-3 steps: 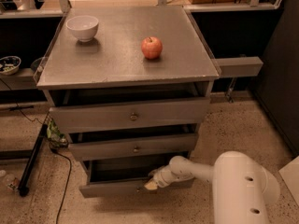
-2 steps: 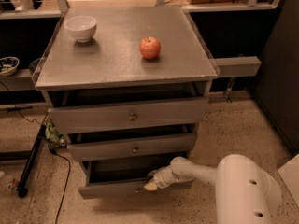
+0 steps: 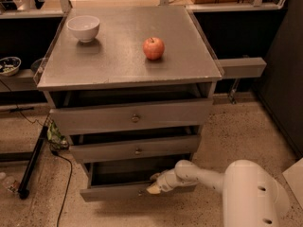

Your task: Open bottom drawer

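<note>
Gripper (image 3: 154,187): set low against the top edge of the bottom drawer (image 3: 109,193), near the middle of its front, placed there, I judge, to draw it outward. Whether it is clamped or loose I cannot tell. Drawer: lowest of three, standing partly out, dark cavity showing. Arm (image 3: 203,176): reaching leftward from the white base (image 3: 253,193), forearm nearly level, wrist dipped.

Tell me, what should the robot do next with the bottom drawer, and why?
Probably pull straight back a little farther. The tool sits at the front edge of the bottom drawer, which is only partly out.
</note>
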Controlling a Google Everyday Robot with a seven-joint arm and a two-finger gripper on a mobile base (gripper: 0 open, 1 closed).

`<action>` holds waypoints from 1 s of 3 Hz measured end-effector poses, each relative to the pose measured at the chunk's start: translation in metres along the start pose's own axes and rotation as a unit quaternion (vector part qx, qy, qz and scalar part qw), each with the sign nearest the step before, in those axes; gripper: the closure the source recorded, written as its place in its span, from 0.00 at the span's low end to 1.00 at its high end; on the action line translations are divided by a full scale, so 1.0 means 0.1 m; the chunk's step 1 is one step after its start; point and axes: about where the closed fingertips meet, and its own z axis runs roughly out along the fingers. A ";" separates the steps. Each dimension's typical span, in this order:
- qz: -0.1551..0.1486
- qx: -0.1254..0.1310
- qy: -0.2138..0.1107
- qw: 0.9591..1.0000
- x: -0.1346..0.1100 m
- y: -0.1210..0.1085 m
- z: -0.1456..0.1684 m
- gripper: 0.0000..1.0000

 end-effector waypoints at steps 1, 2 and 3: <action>0.004 -0.004 -0.002 1.000 -0.01 -0.01 0.00 1.00; 0.014 -0.009 -0.005 1.000 0.02 0.04 -0.01 1.00; 0.014 -0.009 -0.005 1.000 0.02 0.03 -0.01 1.00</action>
